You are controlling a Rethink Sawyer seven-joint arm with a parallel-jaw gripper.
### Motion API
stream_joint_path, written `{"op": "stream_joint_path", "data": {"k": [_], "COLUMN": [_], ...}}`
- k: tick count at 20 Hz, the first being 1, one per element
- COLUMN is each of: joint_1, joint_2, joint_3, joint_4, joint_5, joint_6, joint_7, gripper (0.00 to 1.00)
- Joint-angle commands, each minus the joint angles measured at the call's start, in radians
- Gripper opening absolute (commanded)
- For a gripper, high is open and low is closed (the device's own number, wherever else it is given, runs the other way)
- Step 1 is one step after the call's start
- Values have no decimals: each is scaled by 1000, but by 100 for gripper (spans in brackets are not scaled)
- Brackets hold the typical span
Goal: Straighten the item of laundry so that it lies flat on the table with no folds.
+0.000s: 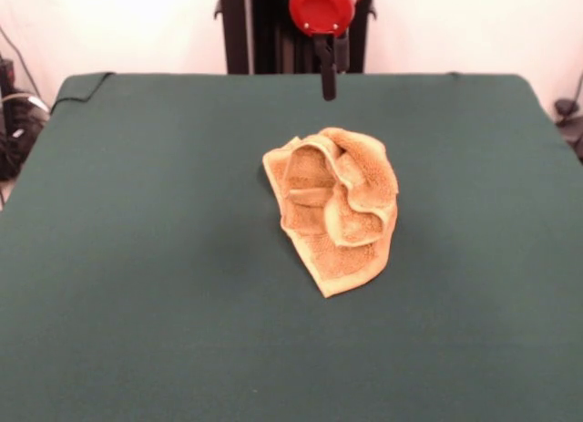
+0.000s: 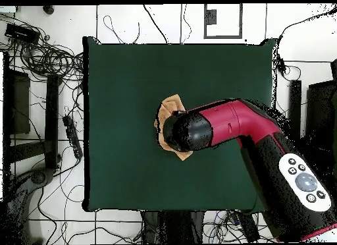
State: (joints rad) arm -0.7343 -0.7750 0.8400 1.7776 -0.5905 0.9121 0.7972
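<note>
- Front view: the green table (image 1: 137,303) has lots of bare room on every side of the towel (image 1: 334,208). No edge of the table is near it.
- The towel sits near the middle of the table, a bit to the right in the picture. It is bunched up in a lump with many folds and curled hems, not flat.
- Its long way runs from the top of the picture down to a pointed corner at the bottom.
- The gripper (image 1: 328,76) hangs high above the towel, not touching it. It looks like one dark stick, so I cannot tell if it is apart or together.
- Overhead view: the red and black arm (image 2: 243,127) covers most of the towel (image 2: 174,103).
- Only tan bits peek out above and below the arm's black end. Green table (image 2: 118,157) shows all around.
</note>
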Motion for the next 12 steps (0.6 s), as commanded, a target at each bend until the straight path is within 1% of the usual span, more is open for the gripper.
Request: {"op": "stream_joint_path", "data": {"k": [1, 6, 12], "joint_1": [-50, -49, -51], "joint_2": [23, 65, 77], "joint_3": [86, 96, 115], "joint_4": [-1, -12, -2], "joint_5": [-62, -87, -96], "joint_6": [69, 67, 62], "joint_7": [-332, -313, -287], "gripper": [100, 100, 100]}}
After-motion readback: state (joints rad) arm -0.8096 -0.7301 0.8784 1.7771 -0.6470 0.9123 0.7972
